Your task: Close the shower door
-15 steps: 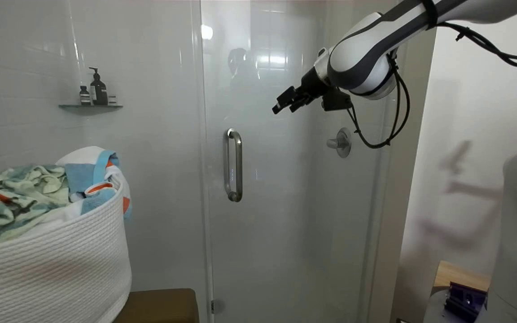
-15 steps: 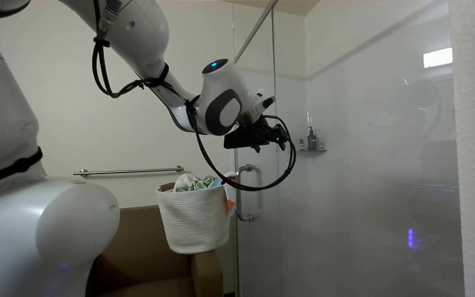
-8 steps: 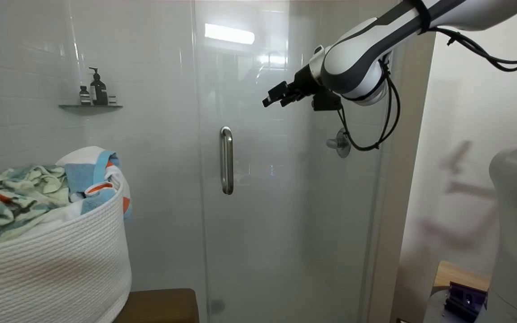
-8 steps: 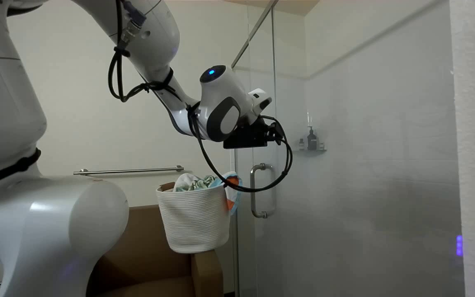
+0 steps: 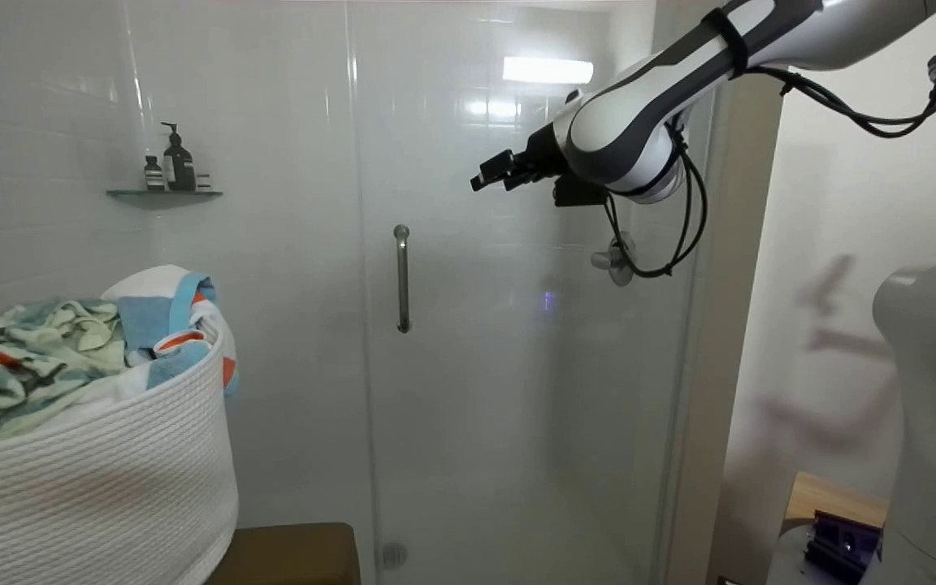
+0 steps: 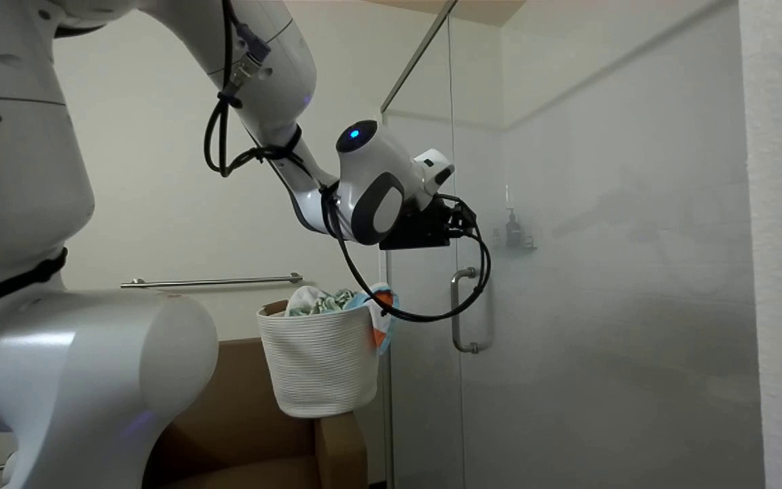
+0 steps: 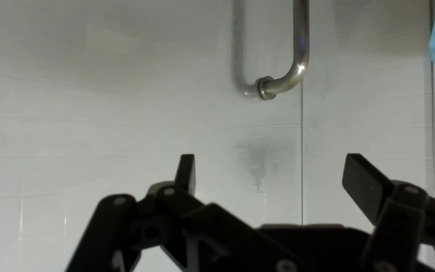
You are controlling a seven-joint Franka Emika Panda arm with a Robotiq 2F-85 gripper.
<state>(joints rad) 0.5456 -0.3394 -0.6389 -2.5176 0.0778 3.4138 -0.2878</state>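
The shower door is a clear glass panel (image 5: 476, 422) with a vertical silver bar handle (image 5: 403, 280). In an exterior view the door (image 6: 601, 353) has its handle edge about in line with the fixed panel's edge, and its handle (image 6: 456, 316) stands below the gripper. In the wrist view the handle (image 7: 301, 34) is at the top, above the fingers, with the door glass (image 7: 127, 113) behind. My gripper (image 7: 272, 173) is open with nothing between its fingers. The gripper (image 5: 491, 177) is above and right of the handle in an exterior view. Whether it touches the glass I cannot tell.
A fixed glass panel (image 6: 425, 414) without a handle adjoins the door. A white basket (image 6: 320, 367) of towels stands on a brown chair (image 6: 228, 407). A glass shelf (image 5: 164, 193) holds bottles inside the shower. A towel bar (image 6: 214, 281) is on the wall.
The door has swung inward toward the fixed panel's line, its handle shifting right in an exterior view. The gripper has moved slightly left in an exterior view, and the arm has come forward.
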